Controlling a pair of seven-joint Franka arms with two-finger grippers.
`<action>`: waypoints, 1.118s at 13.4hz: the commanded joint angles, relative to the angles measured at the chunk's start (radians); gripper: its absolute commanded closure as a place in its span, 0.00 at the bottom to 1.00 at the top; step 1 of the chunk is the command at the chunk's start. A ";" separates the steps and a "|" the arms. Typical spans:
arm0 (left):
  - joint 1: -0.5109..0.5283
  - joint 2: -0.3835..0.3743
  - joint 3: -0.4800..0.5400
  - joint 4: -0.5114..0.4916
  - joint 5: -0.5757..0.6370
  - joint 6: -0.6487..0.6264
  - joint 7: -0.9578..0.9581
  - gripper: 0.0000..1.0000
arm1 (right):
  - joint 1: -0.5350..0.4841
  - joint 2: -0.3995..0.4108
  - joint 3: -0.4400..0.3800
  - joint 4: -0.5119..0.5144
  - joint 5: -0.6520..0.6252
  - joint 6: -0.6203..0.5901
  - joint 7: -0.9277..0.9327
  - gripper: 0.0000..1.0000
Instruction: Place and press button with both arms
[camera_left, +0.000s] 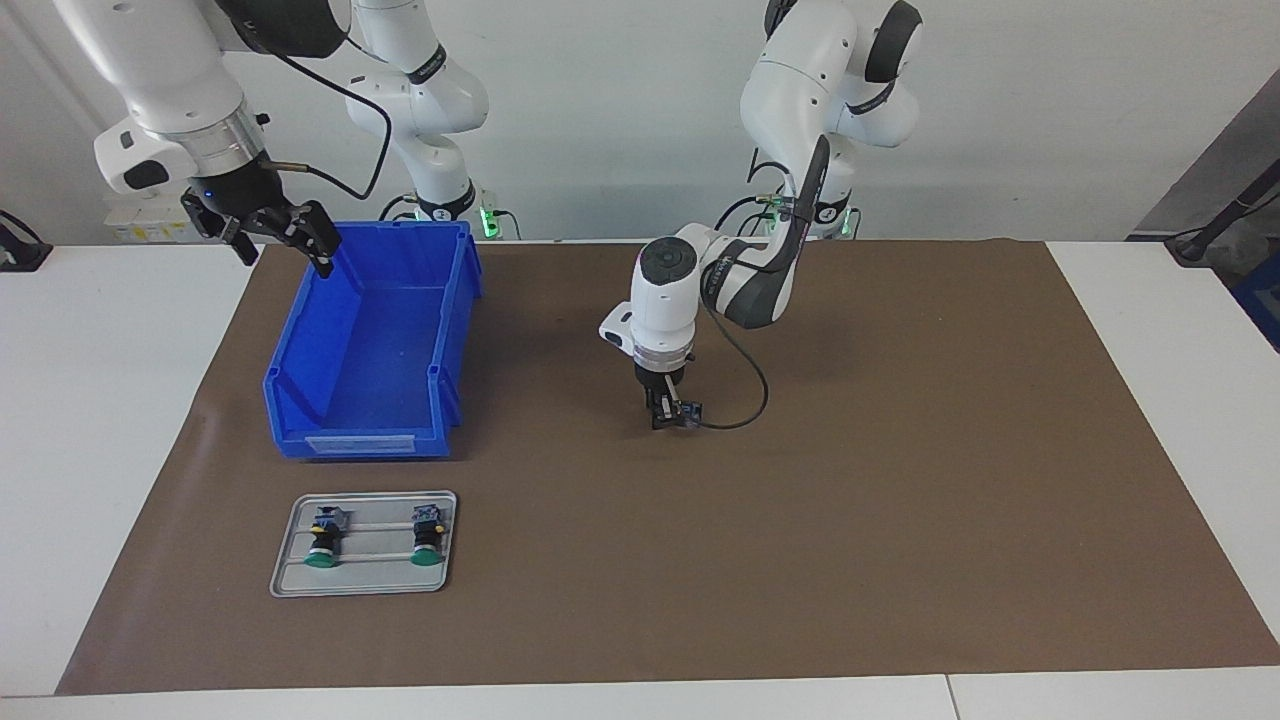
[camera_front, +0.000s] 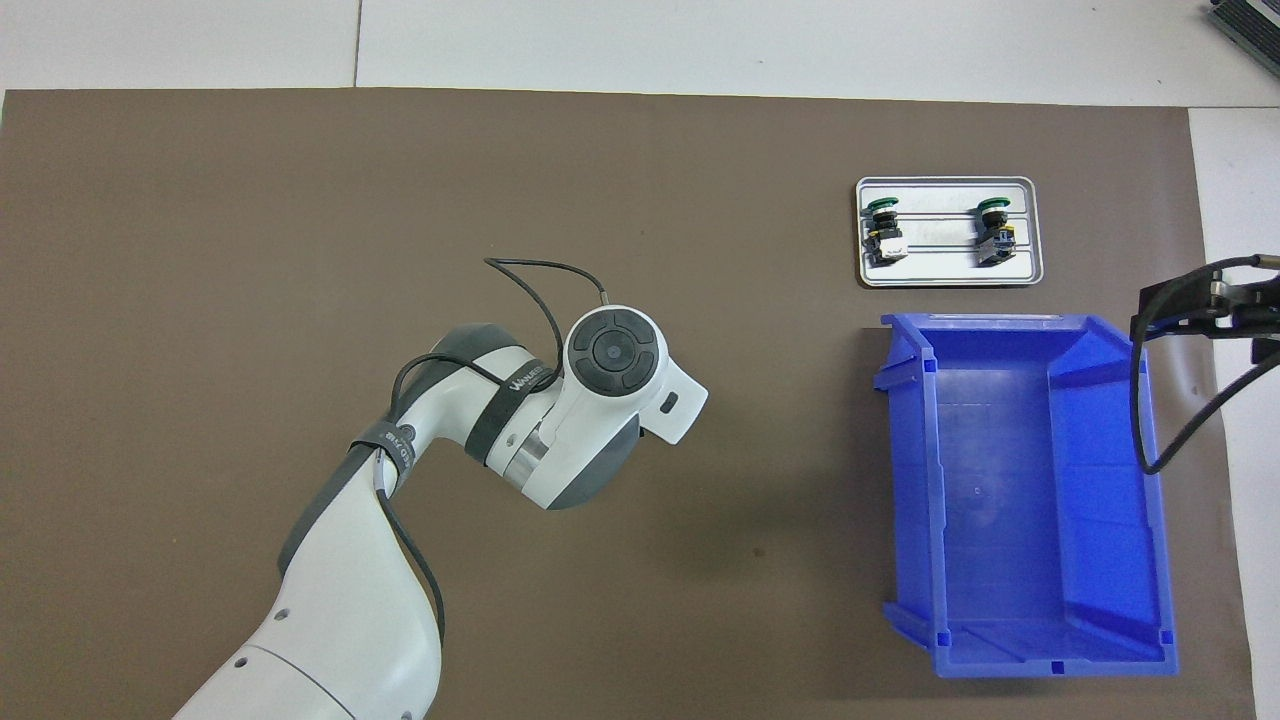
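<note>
At mid-mat on the bench (camera_left: 120, 400), left gripper (camera_left: 672, 412) is down around the button (camera_left: 688, 411); hold unconfirmed. Seat it upright before release. Right gripper (camera_left: 275, 232) waits wide over the blue bin (camera_left: 372, 440) edge.

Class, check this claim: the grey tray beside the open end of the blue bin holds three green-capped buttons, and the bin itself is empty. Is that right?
Not quite. The grey tray holds two green-capped buttons, not three; both the facing and the overhead view show this. The rest stands: the tray lies beside the open end of the blue bin, and the bin is empty.
</note>
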 joint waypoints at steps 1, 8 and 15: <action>-0.016 -0.001 0.018 -0.009 0.022 0.022 -0.022 0.80 | -0.002 -0.020 0.002 -0.022 0.020 0.002 0.007 0.00; 0.039 0.029 0.014 0.131 -0.012 -0.115 0.001 1.00 | 0.030 -0.020 -0.011 -0.020 0.020 0.003 -0.003 0.00; 0.229 0.020 0.003 0.174 -0.398 -0.197 0.353 1.00 | 0.036 -0.020 -0.037 -0.020 0.020 0.005 -0.031 0.00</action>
